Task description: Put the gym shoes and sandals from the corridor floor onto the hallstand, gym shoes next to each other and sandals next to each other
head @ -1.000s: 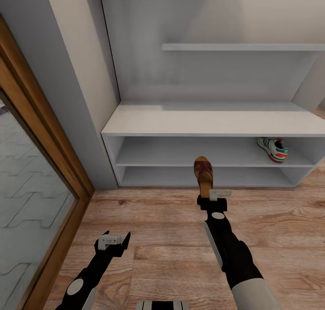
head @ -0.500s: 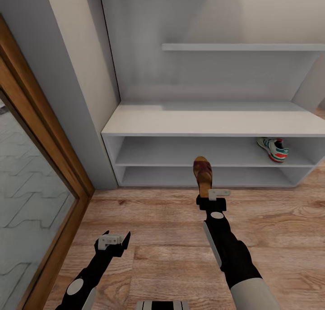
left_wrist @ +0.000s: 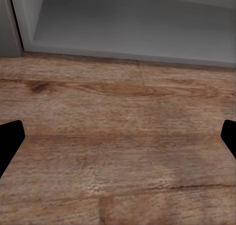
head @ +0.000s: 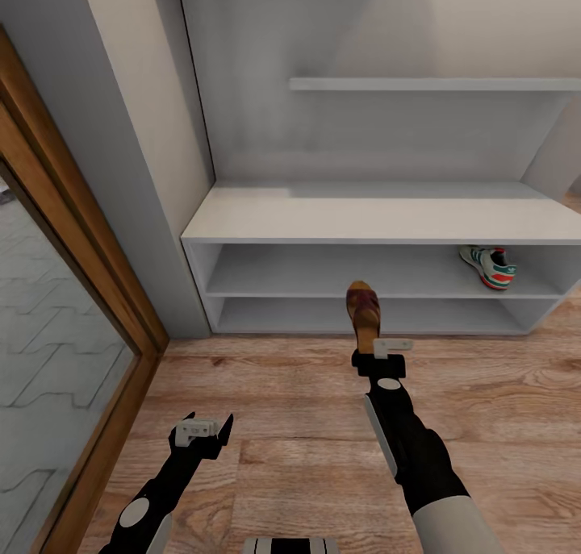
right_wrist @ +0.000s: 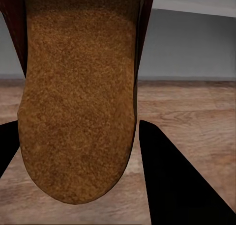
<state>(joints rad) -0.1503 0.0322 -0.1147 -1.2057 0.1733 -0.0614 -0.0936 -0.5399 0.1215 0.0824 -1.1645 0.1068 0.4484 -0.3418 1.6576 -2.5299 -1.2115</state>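
Observation:
My right gripper (head: 374,349) is shut on the heel of a maroon sandal (head: 364,309) with a tan footbed (right_wrist: 81,97). It holds the sandal above the corridor floor (head: 307,425), toe pointing at the hallstand (head: 379,215), just in front of the lower shelf. One gym shoe (head: 489,264) with green stripes and a red heel lies on the hallstand's middle shelf at the right. Low at the left, my left gripper (head: 203,430) hangs open over bare planks (left_wrist: 118,136), its dark fingertips (left_wrist: 10,141) wide apart.
A wood-framed glass door (head: 56,312) runs along the left. A grey wall corner (head: 153,175) stands beside the hallstand's left end. A floating shelf (head: 436,84) sits on the back panel above the flat top.

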